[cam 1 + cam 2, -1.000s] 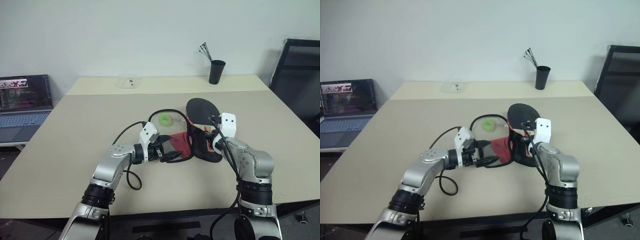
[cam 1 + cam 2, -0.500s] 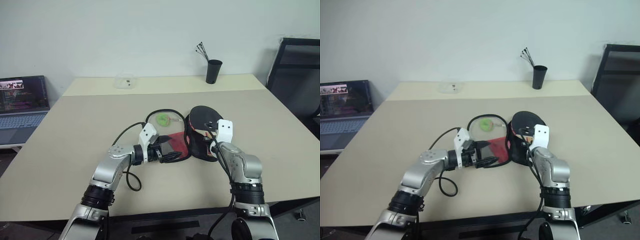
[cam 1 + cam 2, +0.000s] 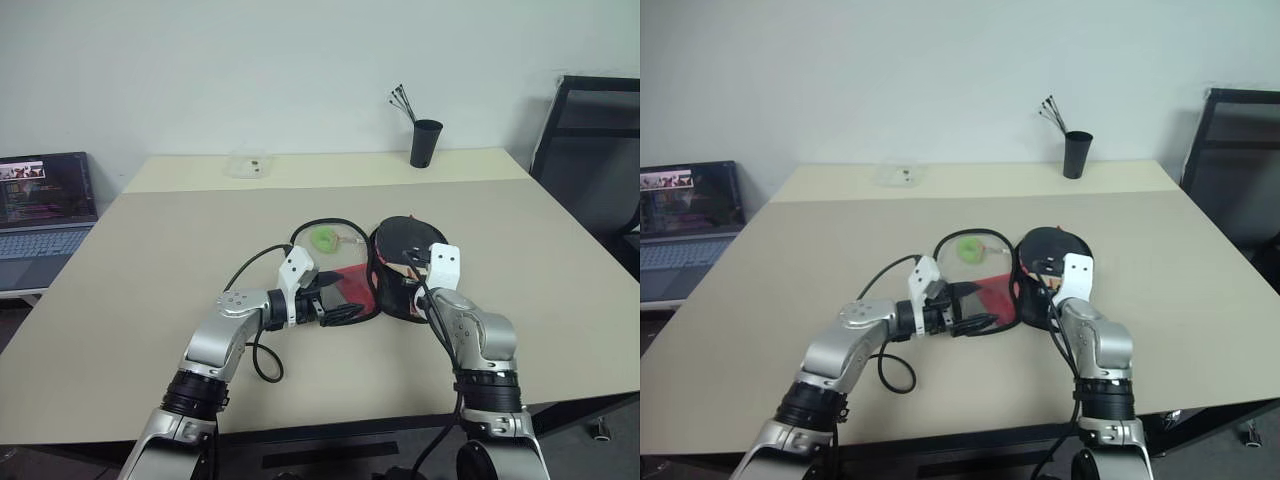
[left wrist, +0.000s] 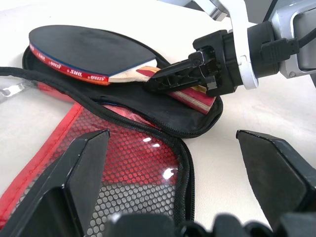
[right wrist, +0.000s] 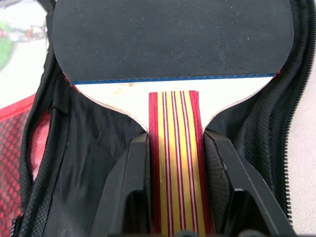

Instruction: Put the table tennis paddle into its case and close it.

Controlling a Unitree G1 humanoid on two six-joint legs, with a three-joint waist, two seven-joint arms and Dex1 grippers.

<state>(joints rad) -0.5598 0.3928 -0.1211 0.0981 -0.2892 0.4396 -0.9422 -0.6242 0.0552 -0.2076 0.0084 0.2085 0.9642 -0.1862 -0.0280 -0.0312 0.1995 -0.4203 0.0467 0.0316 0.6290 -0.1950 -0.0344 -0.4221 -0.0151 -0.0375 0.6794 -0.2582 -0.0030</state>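
The paddle [image 5: 168,39] has a matte black face, a thin blue line under the rubber, pale wood, and a red-and-yellow striped handle. Its red edge carries white lettering. The case [image 4: 143,163] is black fabric with a black zip, and beside the paddle, red mesh with red trim. The table [image 3: 150,250] is plain beige.

Beige table [image 3: 150,260], two-tone top with a seam running across near the far edge. On it: the case [image 3: 350,285] lying open mid-table, mesh flap spread flat toward the left; a green ball in clear wrap [image 3: 326,238] just behind the flap; a black cup [image 3: 425,143] with thin sticks at the back, right of centre; a small clear plastic box [image 3: 248,163] at the back, left of centre.
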